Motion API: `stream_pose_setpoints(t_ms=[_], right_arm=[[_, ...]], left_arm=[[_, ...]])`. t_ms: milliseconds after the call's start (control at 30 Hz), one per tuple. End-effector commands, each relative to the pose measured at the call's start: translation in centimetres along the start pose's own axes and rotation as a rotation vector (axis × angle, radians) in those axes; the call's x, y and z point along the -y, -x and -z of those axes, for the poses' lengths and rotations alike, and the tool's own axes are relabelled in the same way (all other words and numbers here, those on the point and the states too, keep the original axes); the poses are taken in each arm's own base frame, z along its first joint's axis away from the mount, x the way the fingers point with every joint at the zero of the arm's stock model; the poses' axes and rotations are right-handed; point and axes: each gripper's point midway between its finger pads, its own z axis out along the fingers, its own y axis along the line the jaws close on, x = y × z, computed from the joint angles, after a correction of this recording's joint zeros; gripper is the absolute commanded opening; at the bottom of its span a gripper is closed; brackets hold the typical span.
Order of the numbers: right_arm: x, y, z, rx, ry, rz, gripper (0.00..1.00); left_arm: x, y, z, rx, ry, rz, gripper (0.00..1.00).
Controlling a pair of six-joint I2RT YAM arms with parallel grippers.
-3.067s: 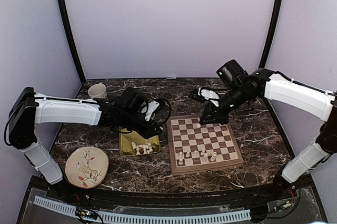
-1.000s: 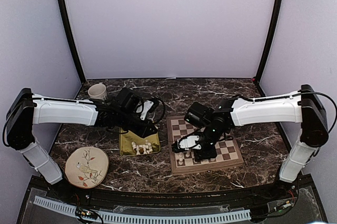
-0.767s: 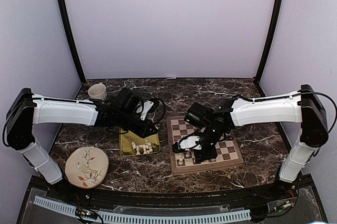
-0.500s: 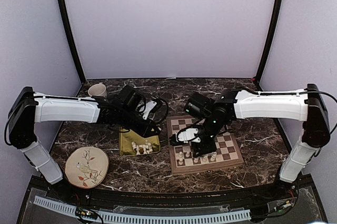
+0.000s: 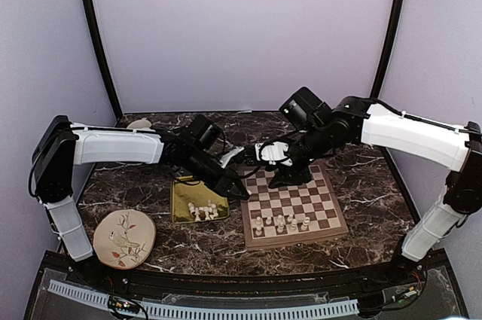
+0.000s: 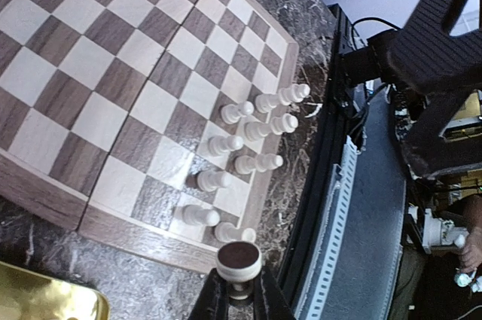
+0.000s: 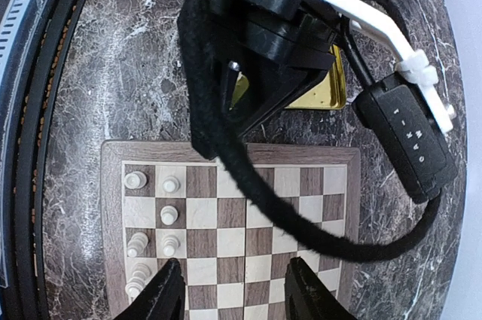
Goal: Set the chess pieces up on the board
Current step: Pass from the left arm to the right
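Currently the step in hand looks like a carry: the left hand (image 6: 239,290) is pinched narrow on one chess piece (image 6: 239,260), gripped by its stem with the dark round base facing the wrist camera. In the top view this hand hangs above the left edge of the board (image 5: 301,198), between it and the gold tray (image 5: 181,198). The right hand (image 7: 233,278) hovers over the far half of the board with its fingers set apart and nothing between them.

Several pieces (image 5: 280,223) already stand in the two near rows of the board, bunched toward the left and middle. More loose pieces (image 5: 203,209) lie in the near part of the tray, on the marble surface (image 5: 361,184) just left of the board.

Judging by this, the job is partly done. The next move probably calls for passing the held piece to the right hand, which can then lower it upright onto a free square in the near rows. Its neighbours stand close together, so the descent needs to be straight and the release gentle. Both arms crowd the board's far-left corner, and the right one should come in to take the piece from the left.
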Motion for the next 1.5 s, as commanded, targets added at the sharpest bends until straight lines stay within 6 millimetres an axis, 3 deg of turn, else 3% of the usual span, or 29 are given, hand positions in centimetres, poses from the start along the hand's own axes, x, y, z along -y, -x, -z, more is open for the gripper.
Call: stream_pose_setpoints(t_ms=[0,167,533,1167,1333,1467], right_arm=[[0.5,1.3,-0.1,0.019,-0.032,0.085,0.46],[0.0,0.8,-1.9,-0.004,-0.009,0.084,0.46],[-1.9,-0.2,-3.3,-0.037,0.007,0.165,0.49],[-2.9,1.8,-5.8,-0.040,0.007,0.242,0.47],[-3.0,2.0,-6.0,-0.036,0.007,0.244,0.39],[-3.2,1.7,-6.2,-0.044,0.016,0.238,0.25]], left_arm=[[3.0,0.1,0.4,-0.042,-0.165,0.032,0.07],[2.1,0.8,-0.4,-0.070,-0.163,0.146,0.08],[4.0,0.5,-1.1,-0.147,-0.366,0.249,0.10],[6.1,0.4,-0.3,-0.186,-0.504,0.283,0.10],[6.1,0.4,-0.3,-0.188,-0.510,0.284,0.10],[6.0,0.4,-0.3,-0.189,-0.507,0.290,0.10]])
